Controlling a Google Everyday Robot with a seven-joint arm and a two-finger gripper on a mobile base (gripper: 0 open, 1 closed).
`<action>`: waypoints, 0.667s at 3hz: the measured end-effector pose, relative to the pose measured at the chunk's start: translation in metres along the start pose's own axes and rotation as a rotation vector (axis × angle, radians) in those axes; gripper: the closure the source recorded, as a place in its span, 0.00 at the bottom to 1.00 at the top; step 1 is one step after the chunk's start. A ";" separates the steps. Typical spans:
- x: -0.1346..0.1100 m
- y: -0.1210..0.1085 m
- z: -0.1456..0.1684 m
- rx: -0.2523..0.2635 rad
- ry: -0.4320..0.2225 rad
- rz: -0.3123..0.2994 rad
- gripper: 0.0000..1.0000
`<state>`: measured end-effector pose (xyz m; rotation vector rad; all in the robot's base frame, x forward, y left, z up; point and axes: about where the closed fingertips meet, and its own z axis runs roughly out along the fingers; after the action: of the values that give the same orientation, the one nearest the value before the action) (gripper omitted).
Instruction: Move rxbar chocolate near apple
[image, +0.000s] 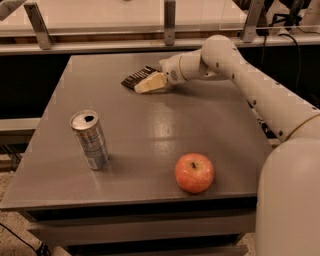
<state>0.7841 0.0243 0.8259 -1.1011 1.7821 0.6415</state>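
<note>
The rxbar chocolate (136, 77), a flat black wrapper with white text, lies at the far middle of the grey table (165, 125). My gripper (150, 83) is down at the bar's right end, right at it and partly covering it. The arm reaches in from the right. The apple (194, 172), red-orange with a dark stem dimple, sits near the table's front edge, right of the middle and far from the bar.
A silver drink can (90, 140) stands upright at the front left of the table. A railing with metal posts (169, 22) runs behind the table's far edge. My arm's white body (290, 200) fills the right side.
</note>
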 end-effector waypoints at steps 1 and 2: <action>0.002 -0.001 0.004 -0.002 -0.001 0.006 0.40; 0.000 -0.001 0.003 -0.002 -0.001 0.006 0.64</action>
<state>0.7866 0.0260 0.8248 -1.0970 1.7844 0.6470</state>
